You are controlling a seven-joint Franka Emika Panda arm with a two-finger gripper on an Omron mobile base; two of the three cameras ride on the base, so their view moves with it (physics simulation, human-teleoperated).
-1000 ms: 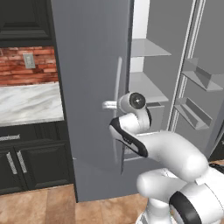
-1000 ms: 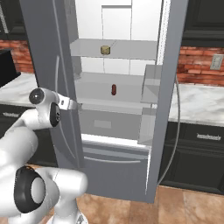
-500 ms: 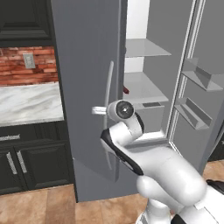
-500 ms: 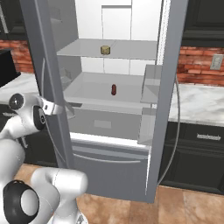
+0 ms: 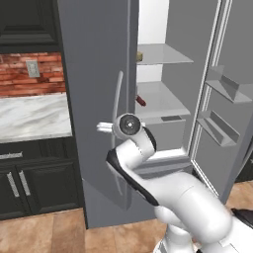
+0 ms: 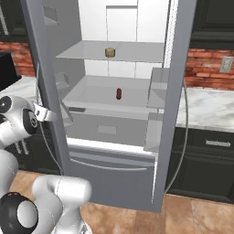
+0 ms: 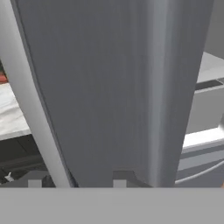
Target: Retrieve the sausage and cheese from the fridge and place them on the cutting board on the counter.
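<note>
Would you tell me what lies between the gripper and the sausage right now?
The open left fridge door and its curved handle stand between the gripper and the sausage, clearest in the left base view.

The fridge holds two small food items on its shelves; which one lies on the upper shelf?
The cheese, a pale yellow-tan puck, sits on the upper shelf of the fridge. The sausage, a dark red-brown rod, lies on the shelf below.

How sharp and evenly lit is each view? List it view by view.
Left base view: flat, even light, no glare; the sausage is small but crisp. Right base view: soft shading under the fridge shelves; the cheese reads clearly. Hand view: close to the door, surfaces smeared and featureless; the handle edges look soft.
</note>
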